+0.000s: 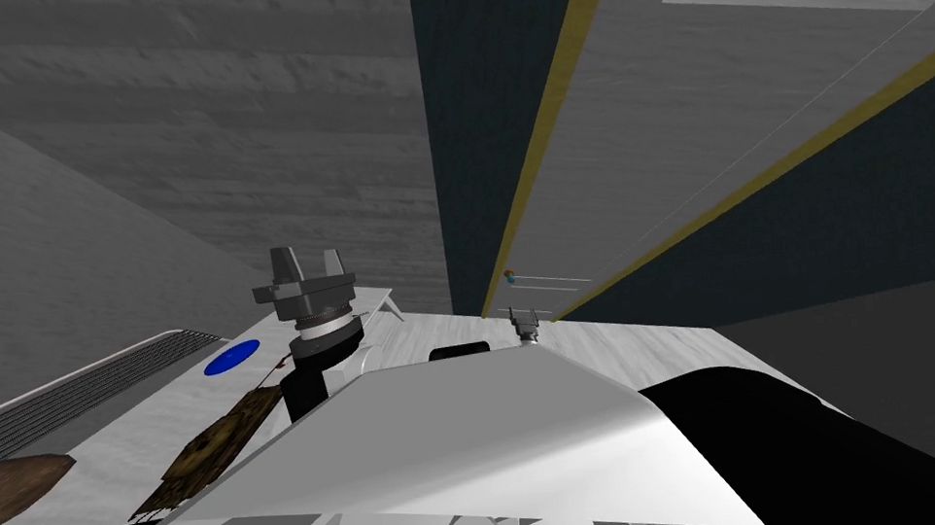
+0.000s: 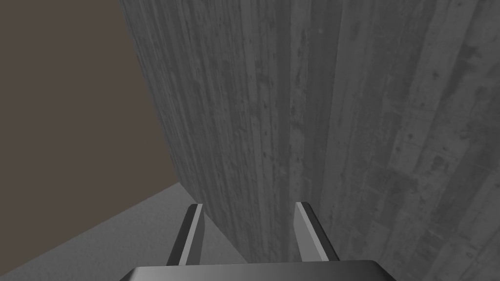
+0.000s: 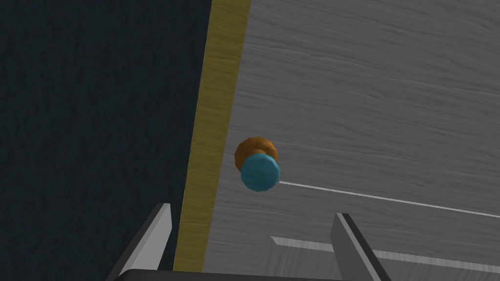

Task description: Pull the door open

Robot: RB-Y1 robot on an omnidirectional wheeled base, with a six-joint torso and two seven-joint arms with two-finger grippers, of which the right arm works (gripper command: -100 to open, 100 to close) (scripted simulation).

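Grey door (image 3: 366, 97), teal knob (image 3: 260, 171), yellow frame (image 3: 210, 146).

Open air lies between the spread fingers (image 3: 156, 229) of the right gripper (image 3: 252, 210) and the small round teal knob (image 3: 260, 171) on its orange-brown collar, which stands out from the grey wood-grain door (image 3: 371, 97). Just beside the knob run the olive-yellow frame strip (image 3: 215, 107) and the dark teal wall (image 3: 97, 122), crowding that side. The door face on the other side is bare and flat.

A grey planked wall (image 1: 257, 136) adjoins a dark teal wall (image 1: 480, 128).
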